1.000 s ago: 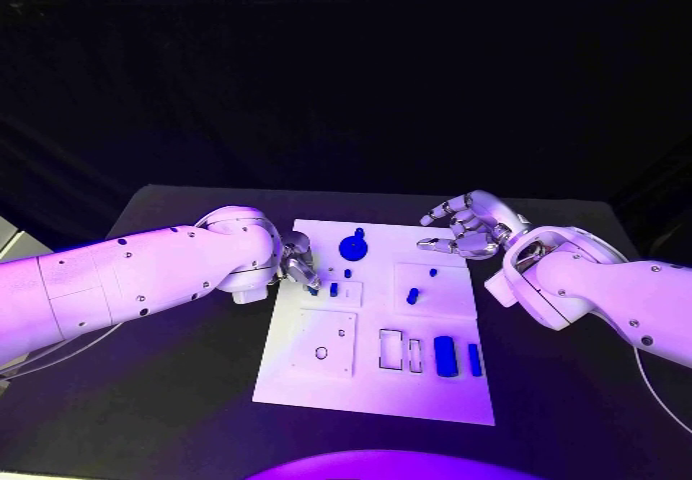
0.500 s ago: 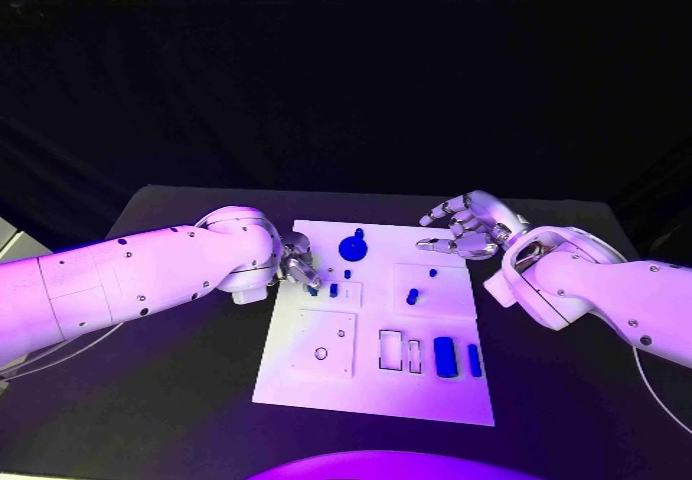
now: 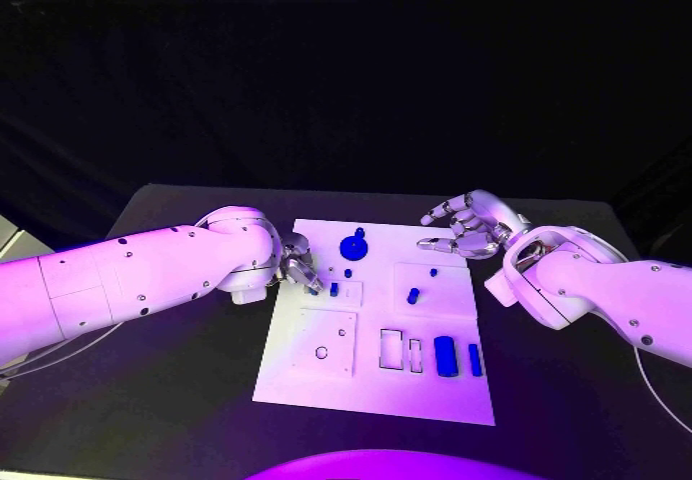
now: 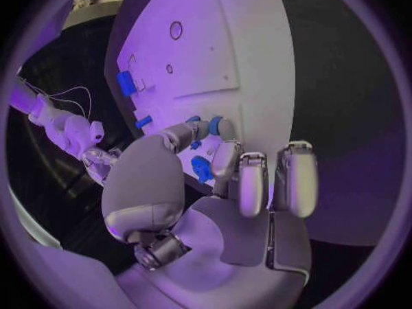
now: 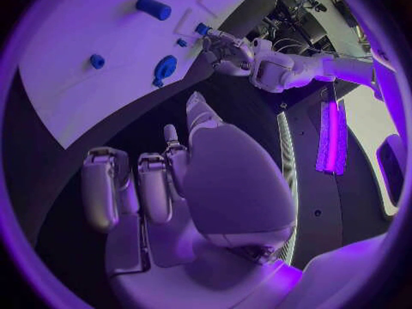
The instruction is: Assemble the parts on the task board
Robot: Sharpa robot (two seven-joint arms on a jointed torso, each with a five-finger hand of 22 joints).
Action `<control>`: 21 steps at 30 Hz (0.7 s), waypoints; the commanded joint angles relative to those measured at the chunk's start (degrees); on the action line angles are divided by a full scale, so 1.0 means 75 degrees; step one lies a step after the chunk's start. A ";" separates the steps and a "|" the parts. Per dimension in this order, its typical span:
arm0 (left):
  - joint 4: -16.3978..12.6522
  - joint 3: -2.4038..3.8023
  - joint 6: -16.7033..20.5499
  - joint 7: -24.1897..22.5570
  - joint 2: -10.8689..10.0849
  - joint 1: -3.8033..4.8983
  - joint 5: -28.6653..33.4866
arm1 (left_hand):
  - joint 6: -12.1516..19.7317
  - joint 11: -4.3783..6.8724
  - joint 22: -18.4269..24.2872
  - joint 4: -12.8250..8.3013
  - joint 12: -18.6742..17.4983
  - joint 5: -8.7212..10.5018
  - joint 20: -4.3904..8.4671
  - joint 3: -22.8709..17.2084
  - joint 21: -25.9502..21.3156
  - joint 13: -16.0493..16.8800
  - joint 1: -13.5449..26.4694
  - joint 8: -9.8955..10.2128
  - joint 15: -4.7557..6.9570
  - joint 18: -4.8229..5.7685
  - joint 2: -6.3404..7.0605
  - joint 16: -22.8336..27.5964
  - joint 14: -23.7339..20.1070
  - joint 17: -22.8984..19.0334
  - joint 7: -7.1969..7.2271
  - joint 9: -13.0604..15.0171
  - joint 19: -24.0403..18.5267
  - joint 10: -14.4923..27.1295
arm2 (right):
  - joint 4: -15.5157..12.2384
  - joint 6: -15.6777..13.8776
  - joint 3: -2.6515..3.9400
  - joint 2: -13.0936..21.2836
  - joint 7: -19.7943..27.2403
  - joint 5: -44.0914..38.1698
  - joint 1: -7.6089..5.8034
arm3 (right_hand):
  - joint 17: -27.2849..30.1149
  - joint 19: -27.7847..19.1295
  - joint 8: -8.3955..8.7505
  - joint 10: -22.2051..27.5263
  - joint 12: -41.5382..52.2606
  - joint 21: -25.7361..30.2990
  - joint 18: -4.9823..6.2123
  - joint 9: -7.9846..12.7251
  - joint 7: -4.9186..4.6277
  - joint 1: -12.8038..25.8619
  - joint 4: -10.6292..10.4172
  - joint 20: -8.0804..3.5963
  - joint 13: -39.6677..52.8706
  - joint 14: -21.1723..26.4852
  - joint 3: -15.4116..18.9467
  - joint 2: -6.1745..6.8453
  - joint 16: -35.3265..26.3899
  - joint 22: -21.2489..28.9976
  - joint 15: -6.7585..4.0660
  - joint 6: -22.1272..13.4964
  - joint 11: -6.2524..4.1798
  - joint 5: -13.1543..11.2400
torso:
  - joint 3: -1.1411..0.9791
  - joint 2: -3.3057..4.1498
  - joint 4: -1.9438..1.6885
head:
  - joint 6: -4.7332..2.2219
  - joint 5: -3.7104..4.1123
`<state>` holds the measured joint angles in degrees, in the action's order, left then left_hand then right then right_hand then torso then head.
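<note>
My right robot hand was before me with its fingers apart and nothing between them, hanging over the dark bench just off the edge of the white task board. On the board I saw a blue cylinder, a small round blue part and a larger blue knobbed part. At the board's left edge my left robot hand had its fingertips at a small blue part.
</note>
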<state>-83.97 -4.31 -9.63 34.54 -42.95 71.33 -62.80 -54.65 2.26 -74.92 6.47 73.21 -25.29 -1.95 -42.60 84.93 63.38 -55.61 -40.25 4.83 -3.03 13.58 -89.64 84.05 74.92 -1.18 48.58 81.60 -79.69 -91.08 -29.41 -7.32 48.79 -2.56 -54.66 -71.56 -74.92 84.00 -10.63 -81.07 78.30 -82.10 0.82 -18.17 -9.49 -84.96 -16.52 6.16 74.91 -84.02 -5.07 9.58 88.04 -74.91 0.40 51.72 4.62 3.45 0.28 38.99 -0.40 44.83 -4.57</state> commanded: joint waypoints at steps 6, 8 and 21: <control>-0.0031 -0.0017 -0.0277 0.0038 0.0006 -0.0024 0.0055 | -0.0058 0.0049 -0.0678 0.0172 0.0041 0.0049 0.0015 0.0289 -0.0025 0.0026 0.0078 0.0052 0.0054 0.0059 -0.0001 -0.0049 0.0793 0.2011 0.0009 -0.0028 0.0034 0.0003 | 0.0011 0.0036 0.0001 0.0000 0.0107 -0.0076 0.0008 | -0.1365 0.0302 -0.0052 0.0053 -0.0027 0.0026 0.0145 -0.0003 0.0031 0.0049 0.0010 -0.0001 0.0887 -0.0616 0.0037 -0.0026 -0.0046 -0.1397 -0.0026 -0.0042 -0.0019 0.0003 | -0.0003 0.0004 0.0002 | 0.0011 -0.0007; -0.0032 -0.0017 -0.0272 0.0039 0.0005 -0.0024 0.0055 | -0.0070 0.0048 -0.0682 0.0236 0.0039 0.0054 0.0015 0.0395 -0.0025 0.0027 0.0087 0.0062 0.0053 0.0060 0.0006 -0.0049 0.0793 0.2011 0.0007 -0.0033 0.0038 0.0004 | 0.0013 0.0033 0.0001 0.0000 0.0109 -0.0076 0.0008 | -0.1365 0.0302 -0.0052 0.0053 -0.0027 0.0026 0.0145 -0.0003 0.0031 0.0049 0.0010 -0.0001 0.0887 -0.0616 0.0037 -0.0026 -0.0046 -0.1397 -0.0026 -0.0042 -0.0019 0.0003 | -0.0003 0.0003 0.0006 | 0.0011 -0.0012; 0.0057 -0.0017 -0.0159 0.0042 0.0001 -0.0024 0.0055 | -0.0132 0.0034 -0.0676 0.0711 0.0029 0.0085 0.0008 0.1219 -0.0042 0.0043 0.0091 0.0119 0.0044 0.0058 0.0013 -0.0048 0.0793 0.2009 -0.0006 -0.0051 0.0036 0.0010 | 0.0013 0.0017 0.0001 0.0006 0.0109 -0.0076 0.0010 | -0.1346 0.0295 -0.0055 0.0060 -0.0036 0.0045 0.0149 -0.0001 0.0031 0.0066 0.0004 -0.0003 0.0878 -0.0610 0.0046 -0.0024 -0.0056 -0.1386 -0.0026 -0.0048 -0.0019 0.0002 | -0.0004 0.0004 0.0003 | 0.0002 -0.0012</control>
<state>-83.63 -4.35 -10.20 34.77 -42.99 71.26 -62.74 -55.62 2.24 -74.94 11.72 73.21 -24.83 -1.96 -33.72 84.93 63.66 -55.32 -39.70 4.82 -3.03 13.74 -89.63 84.05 74.91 -1.03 48.29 81.59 -79.68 -90.95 -29.47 -7.32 48.82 -2.48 -54.66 -71.53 -74.91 84.00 -10.86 -81.07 78.30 -82.10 0.82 -18.17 -9.49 -84.96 -16.52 6.17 74.90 -84.02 -5.06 9.58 87.82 -74.90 0.40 51.72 4.62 3.45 0.27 39.02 -0.36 44.84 -4.67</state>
